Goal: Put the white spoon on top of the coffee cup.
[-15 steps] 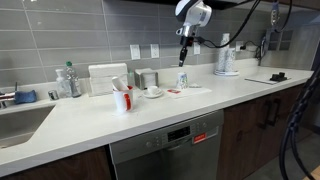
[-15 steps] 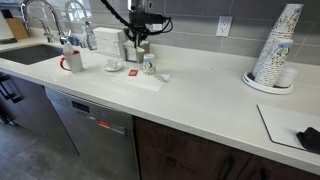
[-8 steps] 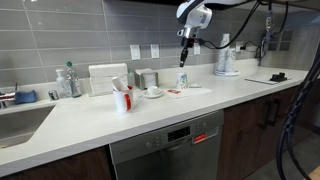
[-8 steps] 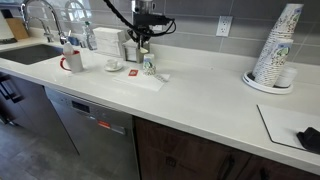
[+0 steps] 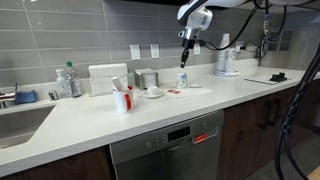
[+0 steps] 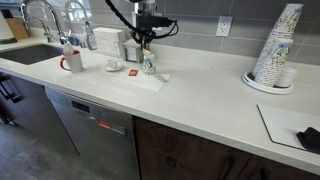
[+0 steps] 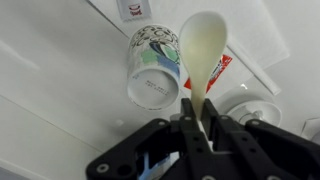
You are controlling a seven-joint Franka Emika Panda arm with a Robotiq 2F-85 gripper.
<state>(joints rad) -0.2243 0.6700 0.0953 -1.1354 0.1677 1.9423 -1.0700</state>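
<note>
The white spoon, smooth and glossy with an oval bowl, is pinched by its handle in the gripper, above the coffee cup and slightly to its side. The cup looks papery and may be upturned. The spoon should be centred over the cup's round top and levelled before release, so it doesn't roll off.

White arm w/ blk end effector

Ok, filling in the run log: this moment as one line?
gripper: shut on white spoon | coffee cup: on counter, below gripper | spoon on cup: not yet
</note>
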